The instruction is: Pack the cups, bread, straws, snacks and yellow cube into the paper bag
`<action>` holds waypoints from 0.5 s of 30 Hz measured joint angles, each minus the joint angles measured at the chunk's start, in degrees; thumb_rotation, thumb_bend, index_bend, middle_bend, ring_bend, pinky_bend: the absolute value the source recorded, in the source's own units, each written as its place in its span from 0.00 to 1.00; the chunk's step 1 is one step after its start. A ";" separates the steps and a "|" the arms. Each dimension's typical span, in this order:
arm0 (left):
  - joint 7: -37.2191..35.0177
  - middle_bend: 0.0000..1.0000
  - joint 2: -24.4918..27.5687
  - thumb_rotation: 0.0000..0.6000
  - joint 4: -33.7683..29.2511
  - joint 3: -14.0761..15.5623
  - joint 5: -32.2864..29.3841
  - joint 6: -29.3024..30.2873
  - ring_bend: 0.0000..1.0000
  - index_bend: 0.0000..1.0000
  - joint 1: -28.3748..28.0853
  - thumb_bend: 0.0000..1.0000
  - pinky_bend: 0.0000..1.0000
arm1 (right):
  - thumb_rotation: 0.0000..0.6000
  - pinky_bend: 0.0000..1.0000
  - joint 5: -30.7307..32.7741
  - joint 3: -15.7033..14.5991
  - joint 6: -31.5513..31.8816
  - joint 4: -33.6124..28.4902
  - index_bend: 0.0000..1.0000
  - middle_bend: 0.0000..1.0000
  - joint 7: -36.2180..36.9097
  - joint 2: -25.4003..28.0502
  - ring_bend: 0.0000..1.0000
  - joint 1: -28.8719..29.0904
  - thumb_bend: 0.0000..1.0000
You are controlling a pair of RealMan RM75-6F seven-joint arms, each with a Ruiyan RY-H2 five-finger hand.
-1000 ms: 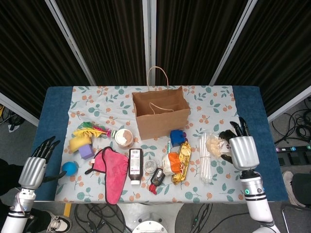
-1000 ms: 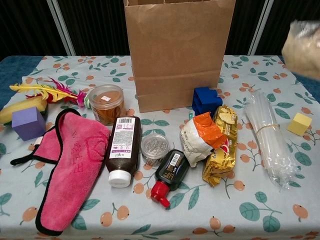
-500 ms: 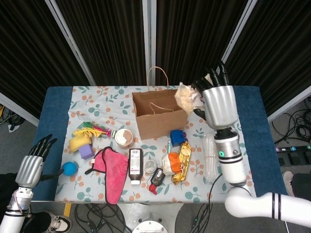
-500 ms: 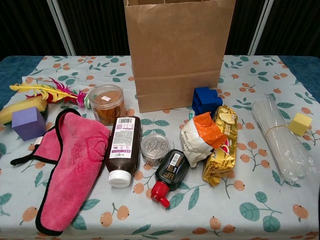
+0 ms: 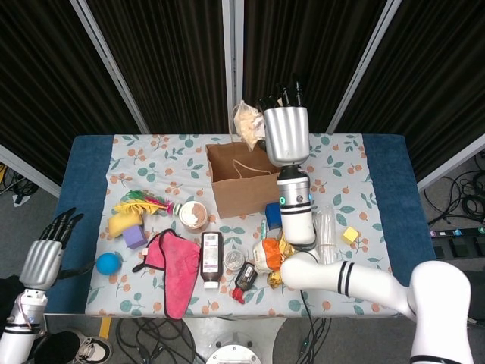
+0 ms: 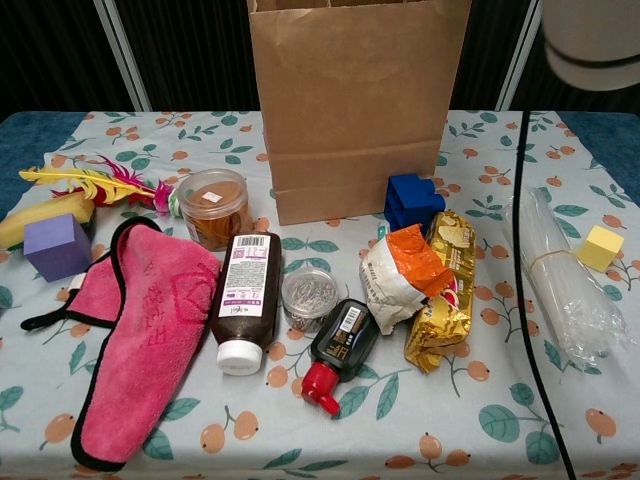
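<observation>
the desk (image 5: 379, 163) carries the paper bag (image 5: 250, 182) upright near its far edge, mouth open; the right hand (image 5: 285, 130) hangs just above that mouth, clasping the wrapped bread (image 5: 247, 121), so the step looks like dropping the bread in, which calls for lowering over the opening and letting go; the straws (image 6: 552, 280) and yellow cube (image 6: 598, 247) wait toward the right edge; the left hand (image 5: 44, 262) idles off the left edge, fingers extended and holding nothing

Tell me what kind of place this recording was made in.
Most likely a lab set up for robot trials: black curtains on metal poles ring the table, cables trail on the grey floor, and mixed props surround a paper bag.
</observation>
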 measured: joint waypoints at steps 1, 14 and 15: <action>-0.21 0.14 -0.02 0.93 0.19 -0.05 -0.07 -0.08 0.09 0.15 -0.04 0.15 0.19 | 1.00 0.08 0.24 -0.25 -0.13 1.48 0.55 0.54 0.55 -0.99 0.20 0.43 0.21; -1.56 0.14 -0.51 0.93 0.84 -0.12 0.38 0.19 0.09 0.15 -0.31 0.15 0.19 | 1.00 0.04 2.38 -3.53 -1.92 2.04 0.25 0.31 2.83 -3.15 0.07 0.50 0.00; -1.56 0.14 -0.51 0.93 0.76 -0.12 0.43 0.28 0.09 0.15 -0.30 0.15 0.19 | 1.00 0.03 2.74 -3.58 -2.00 1.20 0.22 0.28 2.43 -2.78 0.05 0.35 0.00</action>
